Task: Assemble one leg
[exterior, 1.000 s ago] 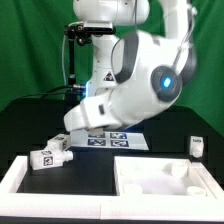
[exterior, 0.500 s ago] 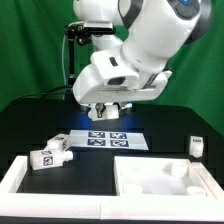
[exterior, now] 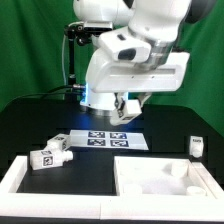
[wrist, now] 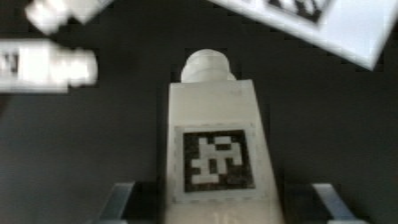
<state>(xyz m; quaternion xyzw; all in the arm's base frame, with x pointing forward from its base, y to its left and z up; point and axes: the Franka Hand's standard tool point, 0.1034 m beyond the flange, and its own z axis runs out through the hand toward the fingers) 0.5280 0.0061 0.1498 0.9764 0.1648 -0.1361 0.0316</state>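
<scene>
Exterior view, from the table's near edge back: the tabletop panel (exterior: 165,178) lies at the near corner on the exterior view's right; two spare legs (exterior: 50,153) lie (side by side) toward the exterior view's left edge; the marker board (exterior: 105,139) sits mid-table; above it hangs the gripper (exterior: 127,106), jaws clamped on the leg (wrist: 215,140), held clear of the table.

The marker board (exterior: 108,139) lies flat on the black table (exterior: 170,125), white tabletop panel (exterior: 135,176) sitting in front of the board, toward the exterior view's right.
</scene>
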